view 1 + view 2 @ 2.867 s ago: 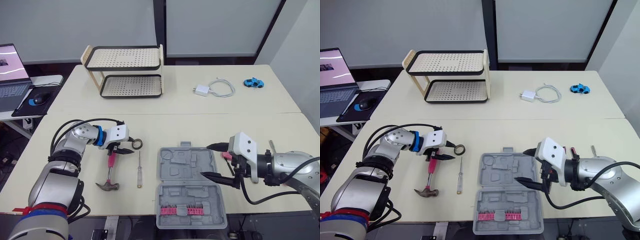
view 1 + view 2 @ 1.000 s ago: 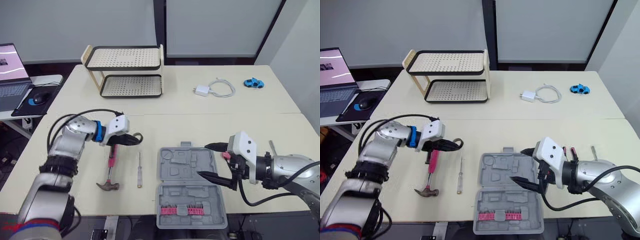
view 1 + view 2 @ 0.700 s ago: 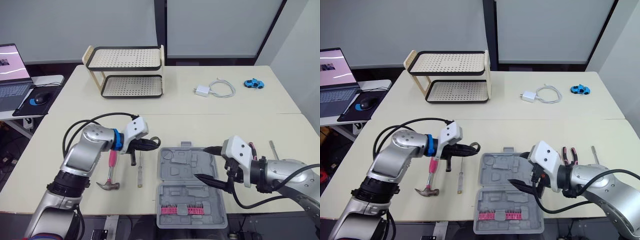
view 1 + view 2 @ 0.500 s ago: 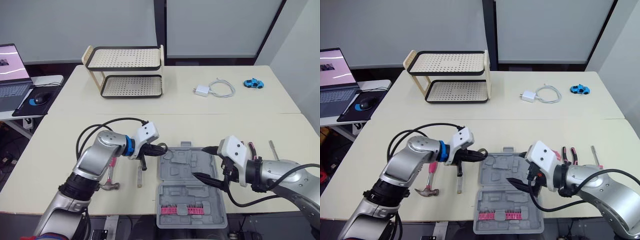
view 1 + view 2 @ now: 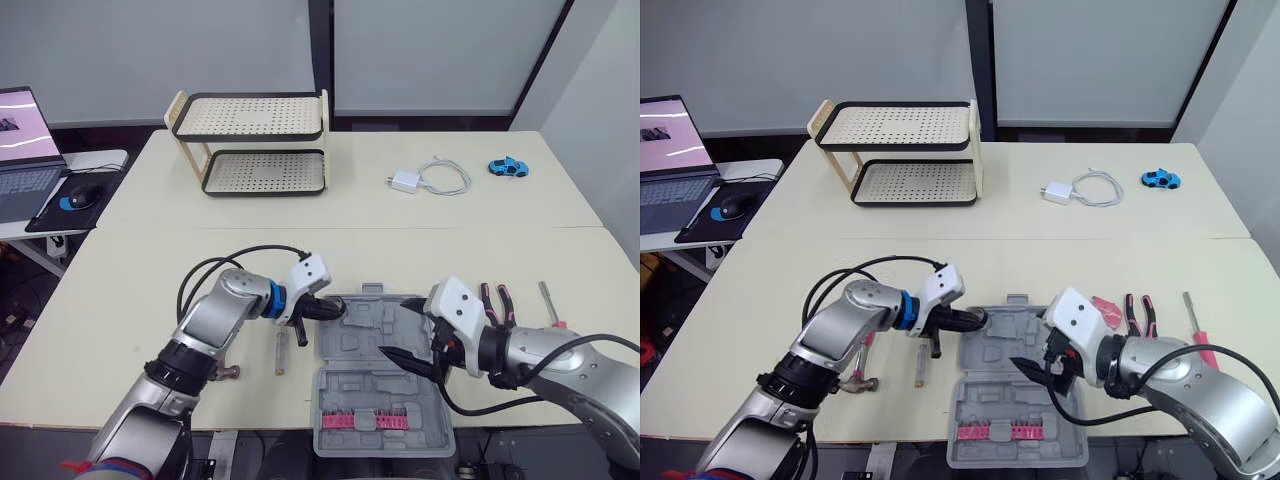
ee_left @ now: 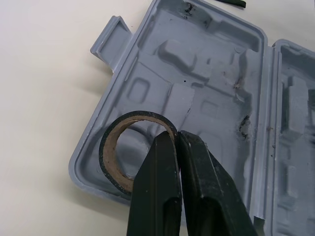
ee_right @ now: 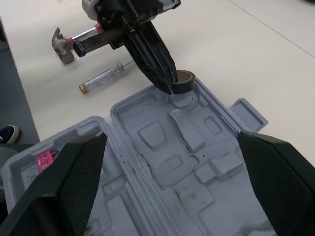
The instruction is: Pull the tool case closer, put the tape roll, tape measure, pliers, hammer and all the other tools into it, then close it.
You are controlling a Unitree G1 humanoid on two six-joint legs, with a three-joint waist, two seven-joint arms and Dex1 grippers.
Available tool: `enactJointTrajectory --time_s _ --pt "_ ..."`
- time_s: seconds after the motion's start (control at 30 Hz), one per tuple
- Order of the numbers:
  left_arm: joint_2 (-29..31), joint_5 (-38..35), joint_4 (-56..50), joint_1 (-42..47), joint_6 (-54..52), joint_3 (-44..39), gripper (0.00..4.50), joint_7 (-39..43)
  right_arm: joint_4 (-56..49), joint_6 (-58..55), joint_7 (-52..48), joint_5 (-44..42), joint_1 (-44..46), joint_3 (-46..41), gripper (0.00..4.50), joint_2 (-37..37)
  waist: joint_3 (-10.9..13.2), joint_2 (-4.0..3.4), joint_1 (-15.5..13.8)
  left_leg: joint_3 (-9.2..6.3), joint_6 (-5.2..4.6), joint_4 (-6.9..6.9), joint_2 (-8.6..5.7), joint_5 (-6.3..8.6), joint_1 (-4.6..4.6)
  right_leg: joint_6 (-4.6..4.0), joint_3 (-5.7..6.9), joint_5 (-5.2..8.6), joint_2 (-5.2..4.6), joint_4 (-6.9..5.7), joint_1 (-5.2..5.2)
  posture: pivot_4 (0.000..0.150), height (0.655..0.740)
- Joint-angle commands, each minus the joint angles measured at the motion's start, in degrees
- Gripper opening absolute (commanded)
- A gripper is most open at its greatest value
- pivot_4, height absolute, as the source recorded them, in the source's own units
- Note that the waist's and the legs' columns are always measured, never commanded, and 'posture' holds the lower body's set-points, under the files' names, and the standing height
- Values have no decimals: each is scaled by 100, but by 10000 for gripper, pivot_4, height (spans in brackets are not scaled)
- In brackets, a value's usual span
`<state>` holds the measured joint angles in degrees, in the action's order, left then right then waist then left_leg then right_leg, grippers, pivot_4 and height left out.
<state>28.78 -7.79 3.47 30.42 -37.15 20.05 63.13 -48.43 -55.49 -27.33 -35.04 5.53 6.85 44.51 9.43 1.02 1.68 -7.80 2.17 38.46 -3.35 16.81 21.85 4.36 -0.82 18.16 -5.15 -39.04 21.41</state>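
Note:
The grey tool case (image 5: 352, 387) lies open and flat near the table's front edge, with a row of pink bits (image 5: 365, 421) in its near half. My left gripper (image 5: 335, 308) is shut on the black tape roll (image 6: 114, 145), pinching its wall. It holds the roll just above the far-left corner of the case. My right gripper (image 5: 400, 328) hangs open over the right side of the case's far half. The hammer (image 5: 855, 380) and a clear-handled screwdriver (image 5: 280, 350) lie left of the case. Pliers (image 5: 1138, 312), a pink tool (image 5: 1105, 308) and a red-handled screwdriver (image 5: 1195, 325) lie right of it.
A two-tier perforated rack (image 5: 250, 140) stands at the back left. A white charger with its cable (image 5: 430, 178) and a blue toy car (image 5: 507, 165) lie at the back right. A laptop (image 5: 20, 140) sits on a side desk to the far left.
My left gripper has carried the tape roll rightward from beside the hammer to over the case's far-left corner. My right gripper has shifted left over the case and stayed open.

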Motion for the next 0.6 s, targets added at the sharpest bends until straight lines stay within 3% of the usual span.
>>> enactJointTrajectory --time_s 0.03,0.6 --pt "-70 67 167 145 309 91 226 0 -179 108 2 55 -43 -31 45000 -40 0 0 -1 0 0 0 0 0 0 0 0 0 0 0 0 1500 7400" --pt "-220 381 748 235 694 256 226 -83 -214 128 5 118 -190 -80 45000 -67 0 0 1 0 -3 -1 -3 2 -1 0 0 0 0 0 0 1500 7400"
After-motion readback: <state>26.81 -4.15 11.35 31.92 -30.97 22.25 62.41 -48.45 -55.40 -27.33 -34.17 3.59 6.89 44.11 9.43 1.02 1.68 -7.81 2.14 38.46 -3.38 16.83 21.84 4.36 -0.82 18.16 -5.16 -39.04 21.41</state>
